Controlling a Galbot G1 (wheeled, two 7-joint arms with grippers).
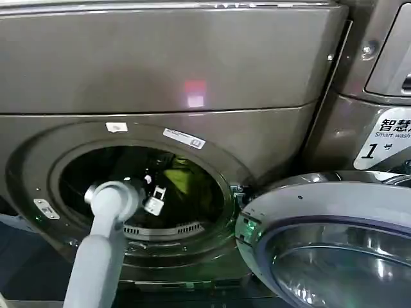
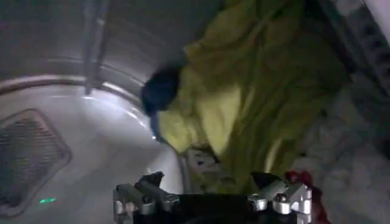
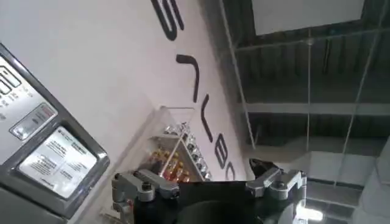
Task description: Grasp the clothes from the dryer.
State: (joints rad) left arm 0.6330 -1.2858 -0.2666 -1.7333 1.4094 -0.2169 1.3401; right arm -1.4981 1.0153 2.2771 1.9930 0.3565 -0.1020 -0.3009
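Reaching into the open dryer (image 1: 192,96) drum: left gripper (image 2: 210,185), jaws spread, just short of yellow-green clothes (image 2: 256,103) heaped inside. Beside it, "Smart wash" label (image 1: 384,138) marked "1". Pointing upward at ceiling: right gripper (image 3: 207,182), jaws spread, empty.

**Left arm inside the open dryer drum**

You're looking at the dryer (image 1: 173,70) head-on — its round opening (image 1: 138,192) sits low on the front panel. Your left arm (image 1: 103,244) rises from below the opening and reaches into it, wrist hardware (image 1: 153,199) just inside the rim. Beyond the wrist, deeper in the dark drum, you can make out yellow-green clothes (image 1: 176,179). The door (image 1: 334,244) hangs swung open to the right of the opening — glass bowl facing you. Above the door, a neighbouring machine carries a label (image 1: 385,138) marked "1".
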